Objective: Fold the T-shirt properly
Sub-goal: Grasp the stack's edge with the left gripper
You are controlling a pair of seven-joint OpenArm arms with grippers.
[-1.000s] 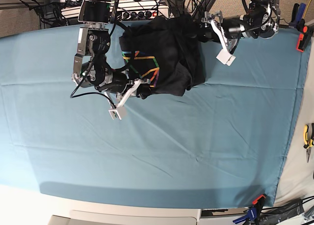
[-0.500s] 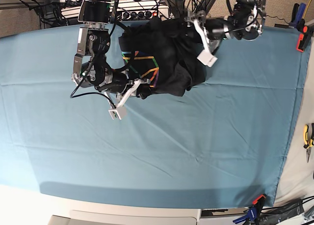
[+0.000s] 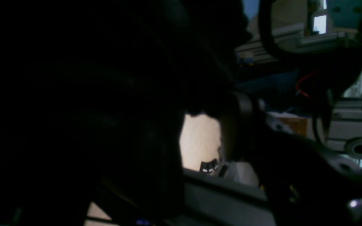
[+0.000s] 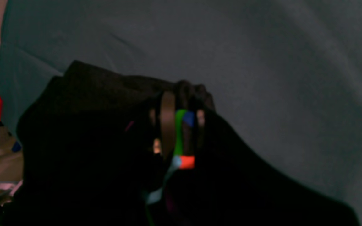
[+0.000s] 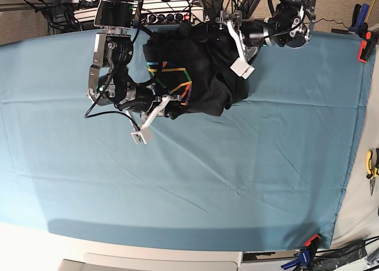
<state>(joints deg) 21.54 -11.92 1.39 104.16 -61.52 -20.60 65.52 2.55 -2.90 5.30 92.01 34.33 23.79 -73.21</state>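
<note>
Fingers, right arm (image 5: 155,118): nearly shut together at the near-left hem of the T-shirt (image 5: 195,70); whether cloth is pinched between them cannot be told. Right wrist view shows black fabric with bits of coloured print bunched close against the lens.
Fingers, left arm (image 5: 235,46): spread wide and released, white camera bracket over the shirt's right-hand edge at the far side; nothing held.
T-shirt: crumpled black heap at the far edge of the tabletop (image 5: 177,194), between the two arms; rainbow line print showing on its left part.
Left wrist view: almost wholly dark, black fabric filling the left; arm hardware dim at right.
Tabletop: covered by a teal cloth, lightly creased.
Far edge: power strip (image 5: 172,15) and cables behind the shirt.
Right margin: pliers with yellow handles (image 5: 372,167) off the cloth.
</note>
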